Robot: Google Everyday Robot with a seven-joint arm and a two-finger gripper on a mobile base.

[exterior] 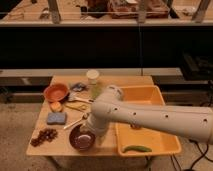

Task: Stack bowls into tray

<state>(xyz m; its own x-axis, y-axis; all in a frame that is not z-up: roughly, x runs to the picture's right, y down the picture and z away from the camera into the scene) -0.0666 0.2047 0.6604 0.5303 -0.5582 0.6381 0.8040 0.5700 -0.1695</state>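
Observation:
The dark maroon bowl (80, 139) sits on the wooden table (107, 145) near its front edge. The orange bowl (55, 92) sits at the table's back left. The yellow tray (150, 95) fills the right side of the table. My gripper (86, 128) hangs from the white arm (150, 117) well above the back right rim of the maroon bowl. The arm hides part of the gripper and the tray's left wall.
A green pepper (136, 148) and a small dark item (135, 126) lie in the tray. On the table are a blue sponge (56, 118), grapes (44, 135), an orange fruit (56, 106), a spoon (74, 122) and a lidded green cup (93, 82). Dark shelving stands behind.

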